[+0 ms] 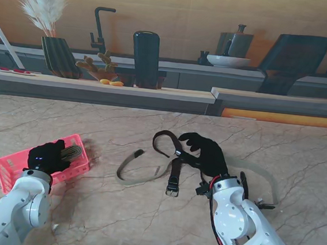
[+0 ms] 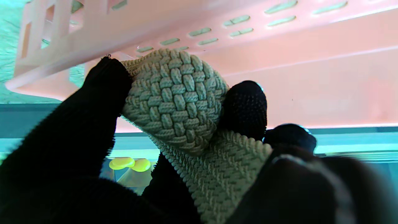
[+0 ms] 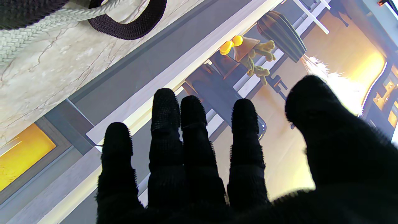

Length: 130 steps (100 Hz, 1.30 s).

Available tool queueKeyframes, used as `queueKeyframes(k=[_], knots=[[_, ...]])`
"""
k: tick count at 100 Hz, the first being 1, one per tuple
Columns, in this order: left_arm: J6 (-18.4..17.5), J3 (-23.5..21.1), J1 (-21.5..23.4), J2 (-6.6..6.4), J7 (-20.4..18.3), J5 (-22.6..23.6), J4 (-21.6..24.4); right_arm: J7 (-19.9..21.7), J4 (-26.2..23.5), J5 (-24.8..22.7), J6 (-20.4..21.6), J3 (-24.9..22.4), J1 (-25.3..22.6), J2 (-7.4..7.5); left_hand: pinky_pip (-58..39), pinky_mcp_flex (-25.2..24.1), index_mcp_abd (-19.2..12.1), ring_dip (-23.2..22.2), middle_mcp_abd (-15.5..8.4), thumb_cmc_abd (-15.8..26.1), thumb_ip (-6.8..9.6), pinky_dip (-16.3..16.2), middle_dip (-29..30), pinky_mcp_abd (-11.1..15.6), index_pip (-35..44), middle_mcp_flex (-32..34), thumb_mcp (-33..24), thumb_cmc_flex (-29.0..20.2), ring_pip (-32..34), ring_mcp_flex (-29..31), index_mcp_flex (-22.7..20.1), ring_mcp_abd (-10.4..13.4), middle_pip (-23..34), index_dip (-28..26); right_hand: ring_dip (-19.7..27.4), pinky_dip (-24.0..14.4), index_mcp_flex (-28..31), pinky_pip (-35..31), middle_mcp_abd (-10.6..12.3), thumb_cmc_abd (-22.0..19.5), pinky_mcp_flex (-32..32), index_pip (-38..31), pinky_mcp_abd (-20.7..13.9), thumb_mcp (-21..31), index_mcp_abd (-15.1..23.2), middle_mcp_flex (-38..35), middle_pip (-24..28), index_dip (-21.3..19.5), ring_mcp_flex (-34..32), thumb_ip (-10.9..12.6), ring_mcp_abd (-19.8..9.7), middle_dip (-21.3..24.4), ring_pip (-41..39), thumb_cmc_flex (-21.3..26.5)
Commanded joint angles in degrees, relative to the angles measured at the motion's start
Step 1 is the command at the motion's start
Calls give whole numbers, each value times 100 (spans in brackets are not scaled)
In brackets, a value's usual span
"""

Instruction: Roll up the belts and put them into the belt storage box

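Your left hand [image 1: 49,156]: fingers [image 2: 245,105] clamped on a rolled woven belt [image 2: 177,102], held inside the pink storage box [image 1: 9,168] at the counter's near left. Judged step: seating the roll; next, release it. Your right hand [image 1: 207,153]: fingers spread, holding nothing, over the dark belt [image 1: 174,158] and pale belt [image 1: 132,174] mid-counter, bare counter [image 1: 113,222] all round.

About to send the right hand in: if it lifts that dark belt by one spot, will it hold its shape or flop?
Probably flop: the dark belt already lies in loose curves and a loop on the table. Its buckle end looks metal, so it would likely hang lowest and swing. The webbing looks woven in the right wrist view, so the open right hand should get decent grip.
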<state>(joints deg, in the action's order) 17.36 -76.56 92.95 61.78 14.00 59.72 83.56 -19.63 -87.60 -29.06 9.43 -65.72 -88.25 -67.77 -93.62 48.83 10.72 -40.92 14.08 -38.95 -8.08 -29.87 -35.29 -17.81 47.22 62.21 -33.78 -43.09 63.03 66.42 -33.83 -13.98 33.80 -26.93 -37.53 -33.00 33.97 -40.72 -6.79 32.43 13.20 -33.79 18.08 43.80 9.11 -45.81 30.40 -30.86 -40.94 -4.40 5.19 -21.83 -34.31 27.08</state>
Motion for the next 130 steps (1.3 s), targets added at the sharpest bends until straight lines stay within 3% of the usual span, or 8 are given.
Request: queueKeyframes(k=[1, 30, 47, 60, 70, 75, 102, 130], knots=[[74, 36, 0, 78, 15, -31, -63, 7, -10, 22, -22, 25, -11, -26, -532, -111, -831, -93, -192, 878, 120, -143, 22, -70, 1126, 93, -603, -928, 400, 2, -338, 168, 669, -348, 20, -125, -26, 136, -43, -154, -71, 75, -112, -102, 74, 111, -65, -59, 159, 204, -83, 27, 54, -23], [273, 121, -73, 130, -79, -424, -196, 19, 14, 58, -42, 37, 3, -30, -12, -954, -571, -14, 61, 1227, 96, -746, 416, -475, 433, -369, 873, -434, 73, -671, -394, -377, 626, -408, 18, -138, -7, 148, -46, -200, -72, 72, -112, -123, 67, 99, -69, -65, 156, 209, -84, 27, 54, -9], [399, 58, 36, 100, -416, -418, -8, 4, 24, 69, -58, 47, 12, -37, 707, -1713, -325, 70, 110, 1796, 402, -1008, 459, -590, -582, -788, 1155, 221, -508, -1355, -383, -695, 204, -560, 13, -146, -5, 155, -41, -274, -73, 70, -120, -154, 82, 98, -67, -69, 150, 213, -86, 25, 46, 7], [478, 18, 100, 97, -511, -427, 86, -15, 23, 75, -67, 50, 10, -42, 1059, -2095, -217, 95, 180, 1944, 415, -1119, 574, -670, -1088, -1039, 1674, 256, -819, -1702, -304, -814, -106, -410, 8, -154, 9, 154, -27, -352, -66, 59, -120, -192, 88, 86, -60, -75, 144, 220, -92, 23, 37, 44], [512, -12, 139, 101, -553, -466, 142, -33, 32, 80, -64, 52, 12, -47, 1199, -2221, -150, 79, 225, 2187, 461, -1210, 640, -699, -1331, -1084, 2512, 98, -939, -1800, -333, -884, -227, -291, 6, -158, 26, 153, -30, -444, -60, 47, -127, -228, 90, 80, -54, -81, 136, 228, -91, 22, 31, 85], [526, -29, 157, 101, -580, -475, 168, -36, 34, 87, -65, 53, 12, -49, 1254, -2293, -115, 90, 259, 2487, 532, -1253, 654, -706, -1407, -1112, 3424, -184, -971, -1854, -340, -913, -259, -237, 5, -160, 26, 151, -38, -497, -55, 44, -131, -252, 89, 80, -53, -82, 132, 234, -100, 23, 28, 108], [535, -131, 254, 95, -607, -428, 252, -63, 44, 111, -67, 57, 12, -59, 1390, -2562, -107, 123, 304, 2843, 499, -1235, 705, -746, -1582, -1194, 3487, -7, -1120, -2067, -398, -1020, -385, -148, 0, -167, 51, 145, -16, -581, -44, 13, -133, -368, 104, 57, -32, -74, 118, 238, -102, 22, 11, 191], [566, -194, 306, 136, -498, -587, 280, -67, 53, 120, -55, 50, 8, -60, 1610, -2853, -211, 173, 477, 3630, 496, -1255, 801, -900, -1847, -1216, 3497, -465, -1329, -2291, -961, -1250, -608, 54, 2, -168, 61, 146, -21, -608, -53, -42, -138, -439, 116, 55, -30, -7, 124, 213, -102, 29, 11, 212]])
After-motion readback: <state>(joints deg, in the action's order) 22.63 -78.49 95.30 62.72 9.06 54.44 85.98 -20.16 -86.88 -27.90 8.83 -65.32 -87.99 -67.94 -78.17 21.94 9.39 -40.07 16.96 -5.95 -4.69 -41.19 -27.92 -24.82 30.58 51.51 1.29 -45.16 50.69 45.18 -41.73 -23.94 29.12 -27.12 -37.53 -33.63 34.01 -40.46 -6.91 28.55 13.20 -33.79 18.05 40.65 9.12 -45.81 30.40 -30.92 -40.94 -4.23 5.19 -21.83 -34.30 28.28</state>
